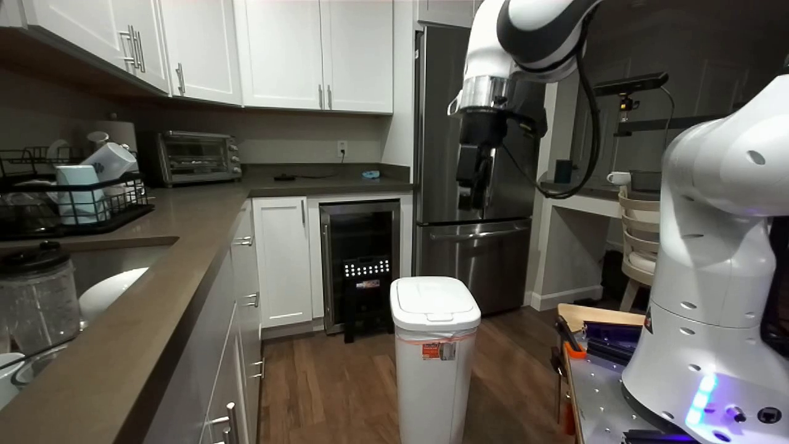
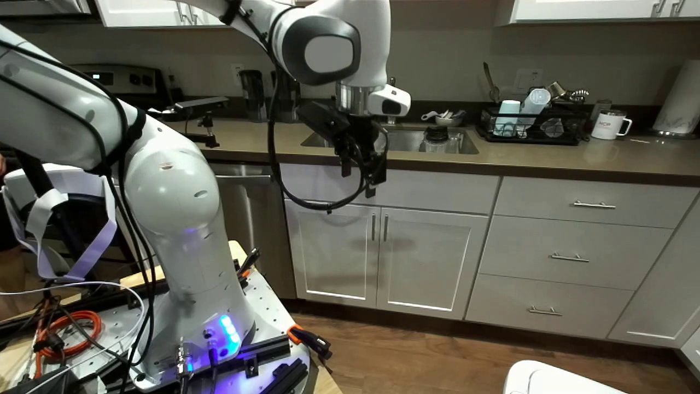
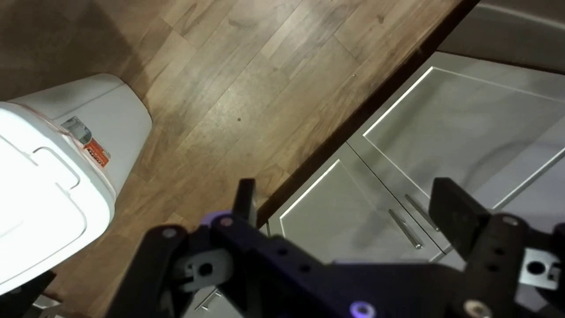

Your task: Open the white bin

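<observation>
The white bin (image 1: 434, 382) stands upright on the wooden floor in an exterior view, its rounded lid (image 1: 431, 296) closed and an orange-red label on its front. Only a corner of the lid shows at the bottom right edge of an exterior view (image 2: 547, 380). In the wrist view the bin (image 3: 126, 117) is at the left, its lid partly cut off by the frame. My gripper (image 1: 471, 194) hangs pointing down, higher than the lid and apart from it. It also shows in an exterior view (image 2: 361, 183). In the wrist view the gripper's fingers (image 3: 345, 194) are wide apart with nothing between them.
A counter (image 1: 179, 265) with a sink and a dish rack (image 2: 528, 126) runs along the lower cabinets (image 2: 432, 262). A steel fridge (image 1: 450, 259) and a black stool (image 1: 363, 290) stand behind the bin. The robot's base table (image 1: 601, 388) is beside the bin.
</observation>
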You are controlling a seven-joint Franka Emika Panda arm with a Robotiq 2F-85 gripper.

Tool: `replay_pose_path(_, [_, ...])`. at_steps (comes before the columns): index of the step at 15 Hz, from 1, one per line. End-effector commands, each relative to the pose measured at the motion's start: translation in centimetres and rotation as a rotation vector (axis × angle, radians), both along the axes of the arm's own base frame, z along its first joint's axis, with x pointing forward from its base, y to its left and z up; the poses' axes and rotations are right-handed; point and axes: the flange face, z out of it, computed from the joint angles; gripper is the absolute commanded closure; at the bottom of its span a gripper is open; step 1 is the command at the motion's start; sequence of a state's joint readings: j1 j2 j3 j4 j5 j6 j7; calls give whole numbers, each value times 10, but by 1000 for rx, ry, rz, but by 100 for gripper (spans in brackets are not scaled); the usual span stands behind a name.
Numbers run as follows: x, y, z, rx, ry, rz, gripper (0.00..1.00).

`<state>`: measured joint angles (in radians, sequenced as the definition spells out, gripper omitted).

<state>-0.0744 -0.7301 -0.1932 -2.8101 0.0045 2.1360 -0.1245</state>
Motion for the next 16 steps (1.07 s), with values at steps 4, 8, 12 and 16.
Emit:
replay_pose_path(4, [46,-70,-104,-145,12,-97,0])
replay_pose_path(8, [70,-127,-154,-213,33,-185,0])
replay_pose_path(12, [103,-178,-199,-247,61,-245,0])
replay_pose_path(16, [144,-223,-250,-232,119,-314,0])
